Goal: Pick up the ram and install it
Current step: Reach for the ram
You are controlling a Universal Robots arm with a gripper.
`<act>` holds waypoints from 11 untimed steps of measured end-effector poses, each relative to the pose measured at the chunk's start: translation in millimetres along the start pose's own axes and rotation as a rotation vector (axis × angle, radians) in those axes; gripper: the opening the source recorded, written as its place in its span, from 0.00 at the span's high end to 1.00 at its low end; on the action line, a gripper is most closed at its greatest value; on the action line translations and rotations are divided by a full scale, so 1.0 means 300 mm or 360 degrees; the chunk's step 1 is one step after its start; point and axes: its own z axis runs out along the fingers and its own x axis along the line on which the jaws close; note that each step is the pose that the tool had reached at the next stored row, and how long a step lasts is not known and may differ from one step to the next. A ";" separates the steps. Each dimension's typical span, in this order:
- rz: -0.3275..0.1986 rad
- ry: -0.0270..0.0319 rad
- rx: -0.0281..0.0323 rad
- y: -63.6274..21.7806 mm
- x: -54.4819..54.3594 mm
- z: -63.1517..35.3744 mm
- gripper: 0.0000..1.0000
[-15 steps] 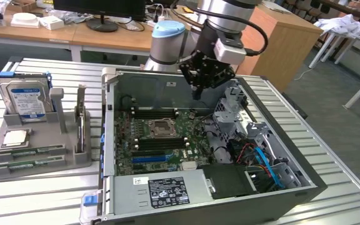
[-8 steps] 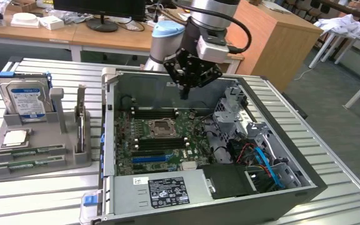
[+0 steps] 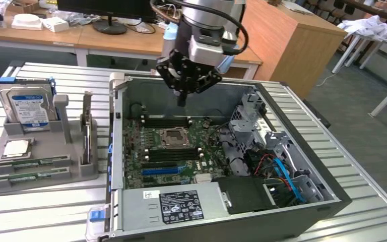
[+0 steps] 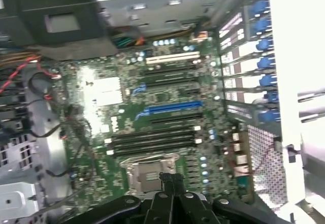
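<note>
Slatted table (image 3: 46, 214): ram (image 3: 30, 164) well apart from tool (image 3: 181, 102)

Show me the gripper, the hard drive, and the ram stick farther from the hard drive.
gripper (image 3: 181, 102): exterior view, its closed fingertips.
hard drive (image 3: 30, 109): exterior view, its blue label.
ram stick farther from the hard drive (image 3: 28, 177): exterior view, middle of its green board.

Black gripper (image 3: 181, 101), seemingly silver wrist (image 3: 205, 50)

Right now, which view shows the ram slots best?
The wrist view: it looks almost straight down on the ram slots, long and black, beside the socket. The exterior view shows the same slots from farther off and at a slant.
</note>
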 end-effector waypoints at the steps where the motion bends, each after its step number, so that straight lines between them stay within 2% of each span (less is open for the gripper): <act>1: 0.0000 0.00000 0.00000 0.002 -0.015 0.000 0.90; 11: 0.0000 -0.00001 0.00000 0.026 -0.164 0.002 0.90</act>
